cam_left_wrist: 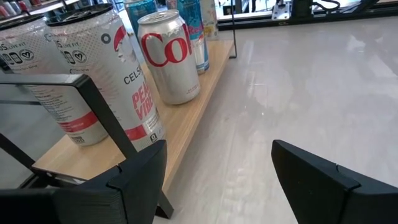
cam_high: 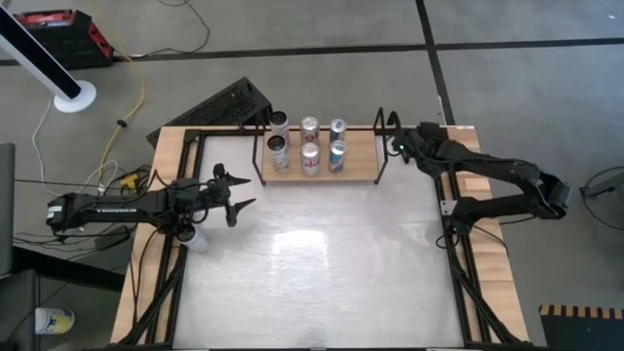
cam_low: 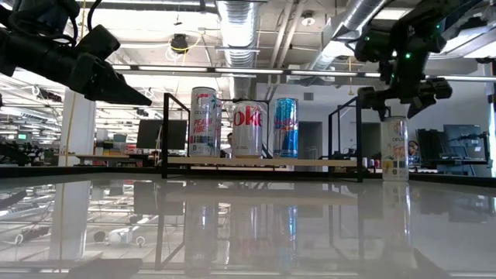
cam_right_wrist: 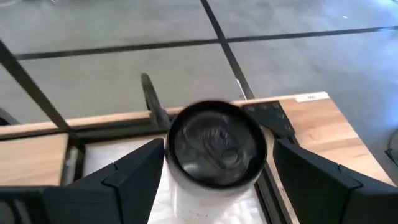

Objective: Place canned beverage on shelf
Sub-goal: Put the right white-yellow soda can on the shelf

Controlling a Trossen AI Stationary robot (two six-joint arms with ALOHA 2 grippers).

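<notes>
— Where is the can?
— The can (cam_low: 394, 149) stands on the desk (cam_high: 322, 253) beside the shelf (cam_high: 322, 168); the right gripper (cam_right_wrist: 214, 165) hovers above it, jaws released.
— The left gripper (cam_high: 234, 192)?
— Spread, empty, near the shelf's other end.

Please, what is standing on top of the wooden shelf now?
Six cans stand on the shelf, in two rows of three; its right end is bare. The low view shows only three, because the front cans cover the back ones.

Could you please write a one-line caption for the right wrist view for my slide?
Right hand, fingers open, poised above an upright can standing on the white table beside its wood edge.
</notes>
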